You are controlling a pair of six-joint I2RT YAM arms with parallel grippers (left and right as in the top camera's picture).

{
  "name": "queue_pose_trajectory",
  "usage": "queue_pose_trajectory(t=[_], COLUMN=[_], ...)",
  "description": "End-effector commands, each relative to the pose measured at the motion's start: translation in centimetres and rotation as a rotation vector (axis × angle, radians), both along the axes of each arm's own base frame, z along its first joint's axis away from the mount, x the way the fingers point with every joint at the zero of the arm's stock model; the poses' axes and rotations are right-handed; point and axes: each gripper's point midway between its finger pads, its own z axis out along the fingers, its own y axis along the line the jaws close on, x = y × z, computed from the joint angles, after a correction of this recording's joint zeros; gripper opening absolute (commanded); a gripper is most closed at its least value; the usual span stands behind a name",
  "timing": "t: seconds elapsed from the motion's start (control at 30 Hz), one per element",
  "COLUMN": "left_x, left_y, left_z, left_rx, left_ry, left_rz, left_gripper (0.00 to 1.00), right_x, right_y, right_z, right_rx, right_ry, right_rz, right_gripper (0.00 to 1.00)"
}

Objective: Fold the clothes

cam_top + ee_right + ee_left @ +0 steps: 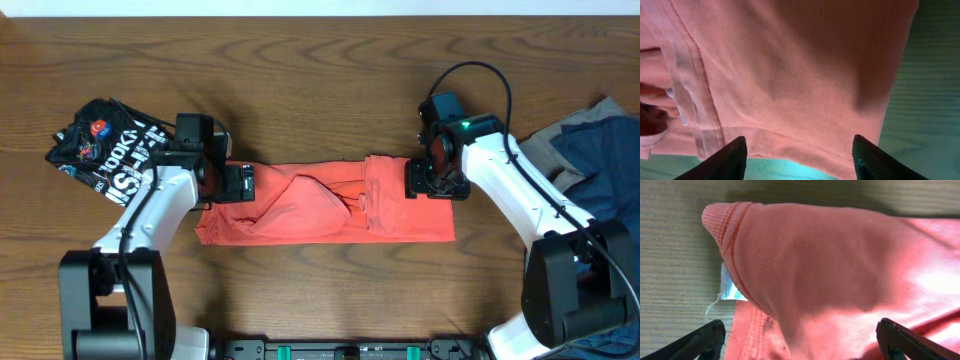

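Observation:
A coral-red T-shirt (pixel 320 205) lies folded into a long strip across the middle of the wooden table. No lettering shows on it. My left gripper (pixel 238 184) is at the strip's left end, open, its fingers spread wide over the cloth (pixel 830 255) near the collar and a white label (pixel 727 285). My right gripper (pixel 415 180) is at the strip's right end, open, its fingers spread over the shirt's edge (pixel 790 65). In the wrist views, neither the left gripper (pixel 800 327) nor the right gripper (pixel 800 139) holds cloth.
A black T-shirt with white and coloured print (pixel 105 150) lies crumpled at the far left. A pile of navy and grey clothes (pixel 595 150) lies at the right edge. Bare wood (pixel 320 80) lies behind the strip.

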Motion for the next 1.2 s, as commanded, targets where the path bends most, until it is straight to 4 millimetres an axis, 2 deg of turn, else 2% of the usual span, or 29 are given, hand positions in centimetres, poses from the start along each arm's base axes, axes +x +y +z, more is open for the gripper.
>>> queue_pose_trajectory(t=[0.0, 0.2, 0.33, 0.37, 0.43, 0.57, 0.63, 0.73, 0.77, 0.9, 1.07, 1.17], left_x=[0.1, -0.2, -0.8, -1.0, -1.3, -2.1, -2.4, -2.7, -2.7, -2.3, -0.5, -0.2], left_y=[1.5, 1.8, 0.7, 0.5, 0.0, -0.1, 0.1, 0.8, 1.5, 3.0, 4.5, 5.4], left_z=[-1.5, -3.3, -4.2, -4.4, -4.4, -4.4, -4.3, -4.1, -3.9, -1.9, 2.6, 4.8], left_rx=[0.082, 0.099, 0.041, 0.023, -0.009, -0.011, -0.002, 0.036, 0.072, 0.154, 0.204, 0.219], left_ry=[0.038, 0.083, 0.121, 0.131, 0.147, 0.179, 0.191, 0.198, 0.200, 0.181, 0.117, 0.095], left_rz=[0.001, 0.006, -0.005, 0.003, 0.016, 0.016, 0.018, 0.041, 0.072, 0.105, 0.156, 0.180], left_gripper=[0.98, 0.98, 0.99, 0.91, 0.62, 0.29, 0.20, 0.19, 0.15, 0.13, 0.13, 0.13], right_x=[0.6, 0.5, 0.5, 0.5, 0.4, 0.2, 0.2, 0.3, 0.3, 0.3, 0.6, 0.5], right_y=[-0.4, -0.5, -0.5, -0.5, -0.5, -0.6, -0.6, -0.7, -0.9, -2.5, -5.2, -7.3], right_z=[1.0, 1.0, 1.0, 1.0, 1.0, 1.0, 1.0, 1.0, 1.0, 0.9, 1.0, 1.0], right_rx=[-0.008, -0.010, -0.009, -0.010, -0.011, -0.014, -0.013, -0.017, -0.019, -0.065, -0.105, -0.136], right_ry=[-0.035, -0.031, -0.031, -0.030, -0.025, -0.019, -0.019, -0.020, -0.020, -0.015, -0.009, -0.001], right_rz=[-0.016, -0.016, -0.016, -0.016, -0.016, -0.016, -0.016, -0.021, -0.025, -0.053, -0.119, -0.170], right_gripper=[0.66, 0.66, 0.66, 0.66, 0.67, 0.67, 0.66, 0.67, 0.67, 0.67, 0.67, 0.67])
